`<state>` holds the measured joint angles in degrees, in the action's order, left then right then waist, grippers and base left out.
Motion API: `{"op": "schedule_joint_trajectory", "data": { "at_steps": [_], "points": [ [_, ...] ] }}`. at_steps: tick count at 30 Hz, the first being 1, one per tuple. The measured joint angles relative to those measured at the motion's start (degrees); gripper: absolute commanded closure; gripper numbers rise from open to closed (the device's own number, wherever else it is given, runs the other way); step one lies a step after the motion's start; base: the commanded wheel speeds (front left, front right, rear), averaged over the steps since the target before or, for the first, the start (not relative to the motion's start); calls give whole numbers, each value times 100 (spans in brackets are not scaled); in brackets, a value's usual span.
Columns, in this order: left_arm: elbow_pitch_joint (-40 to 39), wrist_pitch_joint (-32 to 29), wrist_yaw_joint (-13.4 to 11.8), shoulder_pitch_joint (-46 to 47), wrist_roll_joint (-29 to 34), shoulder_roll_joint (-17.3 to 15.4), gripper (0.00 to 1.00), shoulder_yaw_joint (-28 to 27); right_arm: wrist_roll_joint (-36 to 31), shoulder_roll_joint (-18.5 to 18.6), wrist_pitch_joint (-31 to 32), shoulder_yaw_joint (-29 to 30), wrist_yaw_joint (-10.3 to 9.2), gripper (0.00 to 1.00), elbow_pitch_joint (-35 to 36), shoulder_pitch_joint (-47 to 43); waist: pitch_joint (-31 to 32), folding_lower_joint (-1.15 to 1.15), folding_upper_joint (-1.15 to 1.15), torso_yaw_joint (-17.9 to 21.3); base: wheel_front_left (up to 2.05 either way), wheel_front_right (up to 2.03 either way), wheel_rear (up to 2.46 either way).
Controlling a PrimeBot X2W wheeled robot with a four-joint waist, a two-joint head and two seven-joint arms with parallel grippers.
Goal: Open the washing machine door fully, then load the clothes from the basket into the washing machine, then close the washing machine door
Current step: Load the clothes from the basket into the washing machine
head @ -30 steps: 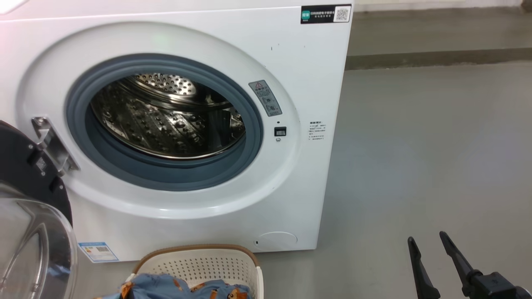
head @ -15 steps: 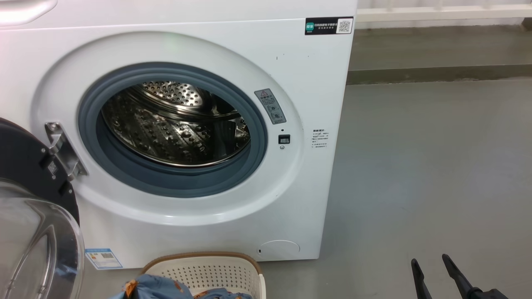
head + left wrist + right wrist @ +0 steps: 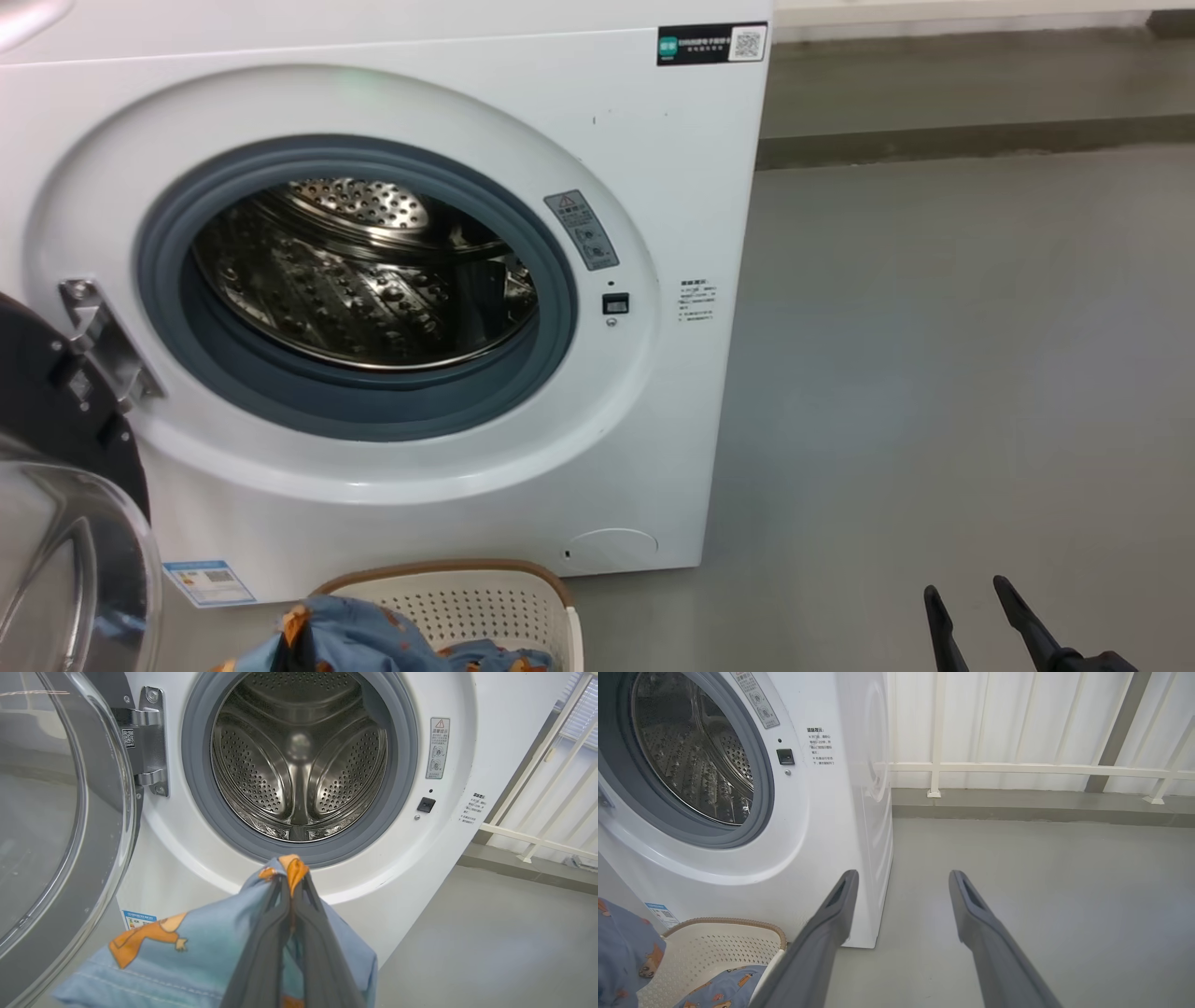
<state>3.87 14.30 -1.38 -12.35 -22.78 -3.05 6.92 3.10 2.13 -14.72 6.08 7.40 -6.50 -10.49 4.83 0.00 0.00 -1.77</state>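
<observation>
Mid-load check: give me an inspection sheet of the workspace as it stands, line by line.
Surface: bare grey floor.
Job's things: washing machine with door swung open on the robot's left; drum shows no laundry; clothes partly lifted before the opening, the rest in the basket.
Clutter: nothing seen.
Grippers: left gripper shut on the clothes; right gripper open, fingers holding nothing, over the floor.
Cables: nothing seen.
Surroundings: white railing beyond the machine.

Laundry corner, seemingly on a balcony: white front-loading washing machine [image 3: 653, 140] on bare grey floor [image 3: 934, 373], white railing [image 3: 1017, 767] above a raised kerb [image 3: 1017, 807], cream perforated basket [image 3: 714, 947] of clothes [image 3: 719, 989] alongside.
</observation>
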Motion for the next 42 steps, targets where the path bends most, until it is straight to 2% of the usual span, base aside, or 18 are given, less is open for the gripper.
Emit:
{"op": "schedule_joint_trajectory", "data": {
  "at_steps": [5,15,25,36,42],
  "points": [
    [7,0,-45,293,0,1,100,15,9,0,0,-29,0,0,2,34,-126,0,0,144,0,0,0],
    [386,0,-45,1609,202,-36,100,-142,105,1,0,-223,0,0,67,377,-550,0,0,484,0,0,0],
    [815,24,-46,3420,489,-271,100,-789,249,5,0,-364,0,0,164,868,-1211,0,0,859,0,0,0],
    [2170,25,-43,4659,938,-446,100,-1451,366,8,-1,-558,0,0,220,1354,-2022,0,0,1261,0,0,0],
    [2895,25,64,5242,1226,-713,100,-1744,365,10,-1,-673,0,0,224,1510,-2420,0,0,1539,0,0,0]
  ]
}}
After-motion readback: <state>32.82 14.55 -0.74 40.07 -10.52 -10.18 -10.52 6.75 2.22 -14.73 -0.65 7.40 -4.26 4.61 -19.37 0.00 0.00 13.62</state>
